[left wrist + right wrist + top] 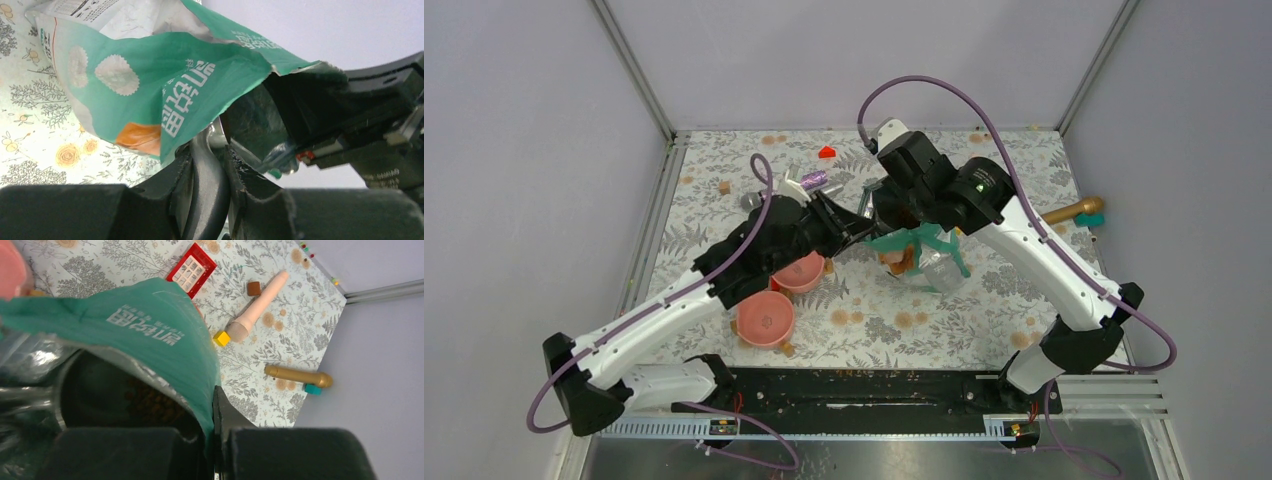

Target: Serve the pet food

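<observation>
While left pincer [220, 150] grips the scoop handle and right pincer [212, 410] pinches the pouch [165, 75] (rim), kibble [150, 400] lies inside.

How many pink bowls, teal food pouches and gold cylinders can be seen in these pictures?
Pink bowls: 2
Teal food pouch: 1
Gold cylinder: 1
Total: 4

The left arm [724, 275] hides part of the farther pink plastic bowl [804, 272]; brown kibble [147, 397] inside the teal-green foil pouch [150, 330] shows only dimly.
</observation>
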Action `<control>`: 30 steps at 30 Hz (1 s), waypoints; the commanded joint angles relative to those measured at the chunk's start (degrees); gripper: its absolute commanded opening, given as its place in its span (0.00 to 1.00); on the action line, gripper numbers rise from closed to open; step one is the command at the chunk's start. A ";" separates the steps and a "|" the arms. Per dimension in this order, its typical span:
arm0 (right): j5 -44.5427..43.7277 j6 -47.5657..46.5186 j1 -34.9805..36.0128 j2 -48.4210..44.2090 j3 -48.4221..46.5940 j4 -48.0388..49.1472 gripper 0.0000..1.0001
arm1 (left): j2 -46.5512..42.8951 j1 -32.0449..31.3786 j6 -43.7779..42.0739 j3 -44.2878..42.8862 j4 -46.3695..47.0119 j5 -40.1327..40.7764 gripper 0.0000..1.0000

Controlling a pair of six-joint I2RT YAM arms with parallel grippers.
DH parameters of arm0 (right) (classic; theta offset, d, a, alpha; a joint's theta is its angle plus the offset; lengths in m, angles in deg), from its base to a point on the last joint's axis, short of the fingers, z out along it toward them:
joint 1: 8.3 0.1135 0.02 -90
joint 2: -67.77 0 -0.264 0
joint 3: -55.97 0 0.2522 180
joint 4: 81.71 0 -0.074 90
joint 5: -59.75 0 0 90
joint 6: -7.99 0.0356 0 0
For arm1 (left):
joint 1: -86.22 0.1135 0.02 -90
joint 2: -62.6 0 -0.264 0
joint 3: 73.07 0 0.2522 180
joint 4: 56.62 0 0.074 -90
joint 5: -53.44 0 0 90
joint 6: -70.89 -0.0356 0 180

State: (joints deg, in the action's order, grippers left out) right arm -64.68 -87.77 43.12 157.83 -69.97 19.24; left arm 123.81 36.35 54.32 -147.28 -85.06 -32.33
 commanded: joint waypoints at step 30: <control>-2.47 2.49 0.35 -8.14 0.48 7.55 0.00 | -6.29 -2.96 1.02 -7.08 9.47 12.07 0.00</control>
State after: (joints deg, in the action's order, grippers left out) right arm -64.81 -84.65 42.72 155.12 -67.74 20.13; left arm 122.72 32.74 54.26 -151.85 -92.73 -27.07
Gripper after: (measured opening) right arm 0.017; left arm 0.250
